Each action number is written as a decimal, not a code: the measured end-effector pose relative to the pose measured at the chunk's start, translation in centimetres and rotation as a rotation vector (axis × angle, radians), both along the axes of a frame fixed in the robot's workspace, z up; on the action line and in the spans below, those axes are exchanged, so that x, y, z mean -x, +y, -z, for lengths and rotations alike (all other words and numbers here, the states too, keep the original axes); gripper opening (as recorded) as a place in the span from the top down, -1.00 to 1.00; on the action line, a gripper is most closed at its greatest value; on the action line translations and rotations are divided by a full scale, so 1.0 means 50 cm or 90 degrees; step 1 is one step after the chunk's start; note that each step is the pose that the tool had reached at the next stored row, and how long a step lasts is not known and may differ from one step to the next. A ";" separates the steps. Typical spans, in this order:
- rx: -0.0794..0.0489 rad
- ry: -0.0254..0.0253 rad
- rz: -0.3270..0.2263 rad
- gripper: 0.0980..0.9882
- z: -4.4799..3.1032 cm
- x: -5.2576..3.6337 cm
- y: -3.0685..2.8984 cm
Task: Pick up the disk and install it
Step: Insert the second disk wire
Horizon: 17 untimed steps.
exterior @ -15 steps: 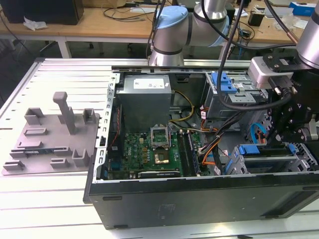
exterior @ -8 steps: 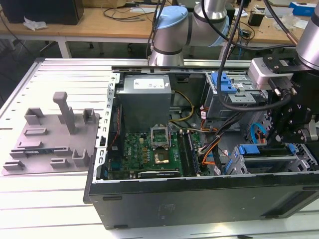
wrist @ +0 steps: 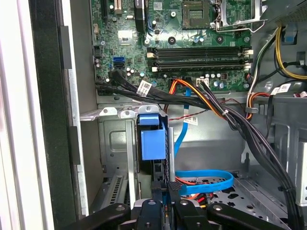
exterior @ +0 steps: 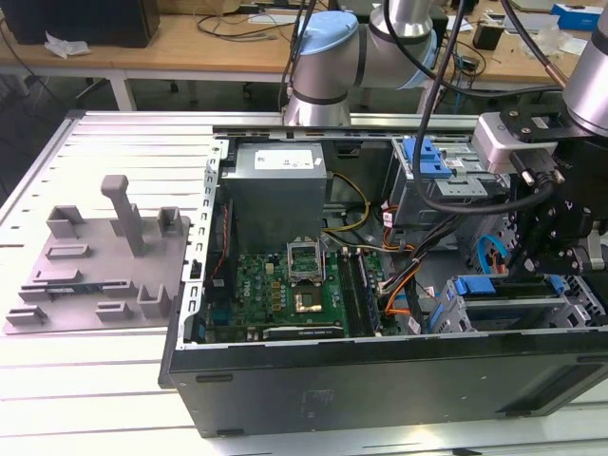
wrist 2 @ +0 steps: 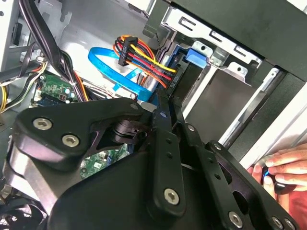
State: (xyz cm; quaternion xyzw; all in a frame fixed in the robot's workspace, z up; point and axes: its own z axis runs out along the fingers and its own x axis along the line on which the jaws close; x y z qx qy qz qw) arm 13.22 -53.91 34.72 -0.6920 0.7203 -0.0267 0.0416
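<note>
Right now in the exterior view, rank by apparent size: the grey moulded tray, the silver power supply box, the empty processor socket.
1. Grey moulded tray, widest.
2. Silver power supply box.
3. Empty processor socket, clearly smallest.
The tray lies outside the case, so nearness may skew its lead.

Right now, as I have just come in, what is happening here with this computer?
A robot arm is working inside an open PC case. Its gripper is down at the drive cage, right at the disk, which stands on edge in the cage with its blue frame showing. A person's hands hold a small black device outside the case nearby.
</note>
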 end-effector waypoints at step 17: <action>0.000 0.0000 0.000 0.85 0.010 0.000 0.000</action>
